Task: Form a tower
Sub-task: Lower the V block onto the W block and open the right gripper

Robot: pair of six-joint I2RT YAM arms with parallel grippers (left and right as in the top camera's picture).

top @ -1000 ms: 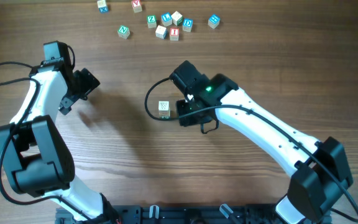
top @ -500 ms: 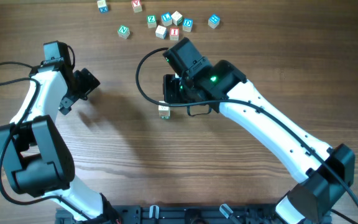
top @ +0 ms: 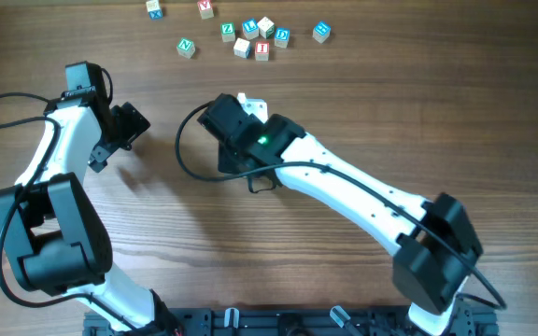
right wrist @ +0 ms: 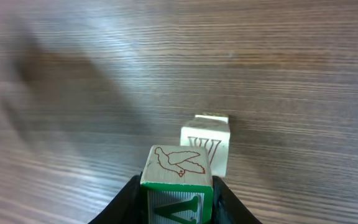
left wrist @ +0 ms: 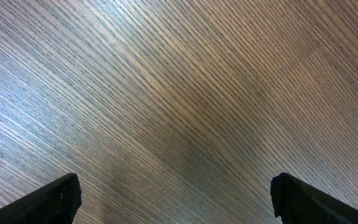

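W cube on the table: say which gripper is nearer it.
Right. The right gripper, shut on a bird-topped cube, hovers above the W cube; the left gripper hangs open over bare wood, well away.

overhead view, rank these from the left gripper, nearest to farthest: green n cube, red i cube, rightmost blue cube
From the left gripper:
1. green n cube, at the left of the loose cubes, up and to the right of the gripper.
2. red i cube, in the middle cluster.
3. rightmost blue cube, alone at the far right end.

first cube in right hand; second cube just beyond; loose cubes farther back
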